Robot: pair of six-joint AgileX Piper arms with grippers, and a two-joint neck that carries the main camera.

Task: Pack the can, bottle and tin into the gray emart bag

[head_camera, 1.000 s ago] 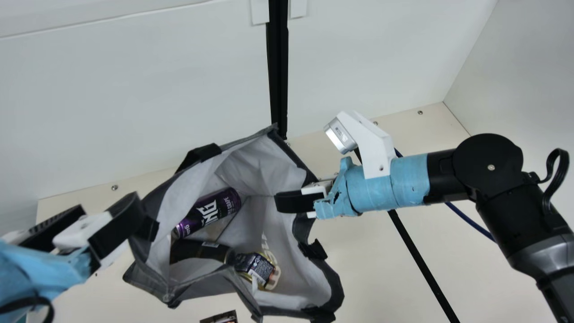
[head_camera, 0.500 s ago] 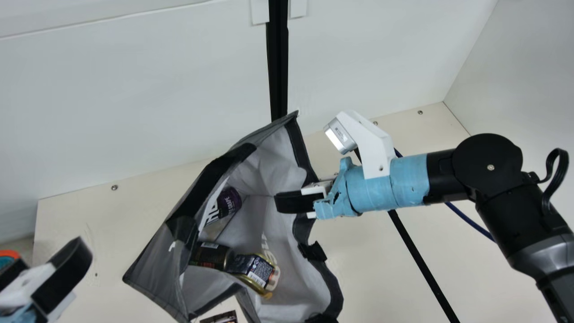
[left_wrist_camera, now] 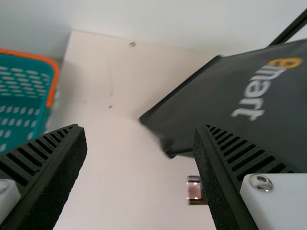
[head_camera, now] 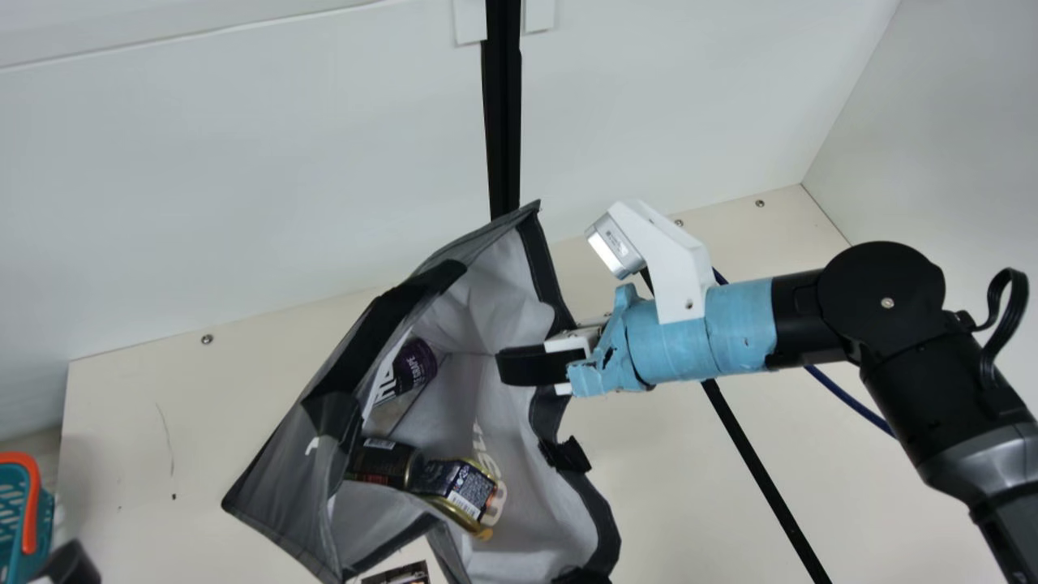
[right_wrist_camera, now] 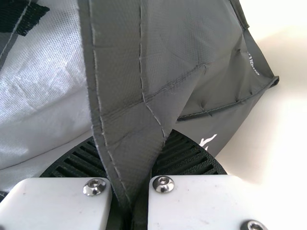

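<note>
Through the left wrist view I read "emart" on the bag (left_wrist_camera: 206,108), its first letter orange-yellow, the rest white. In the main view I can make out "GRAPE" on the purple can (head_camera: 416,362), above big white letters partly hidden by the bag. The tin (head_camera: 462,485) carries a barcode and print too small for me. Small white print on the bag in my right wrist view is unreadable.

The basket (head_camera: 12,519) is left of the emart bag (head_camera: 284,495), which rests on the counter (head_camera: 689,487) behind a small item (head_camera: 401,574). Inside (seen through its mouth), the tin (head_camera: 462,487) lies beside one container (head_camera: 383,463), before another container (head_camera: 415,367).
</note>
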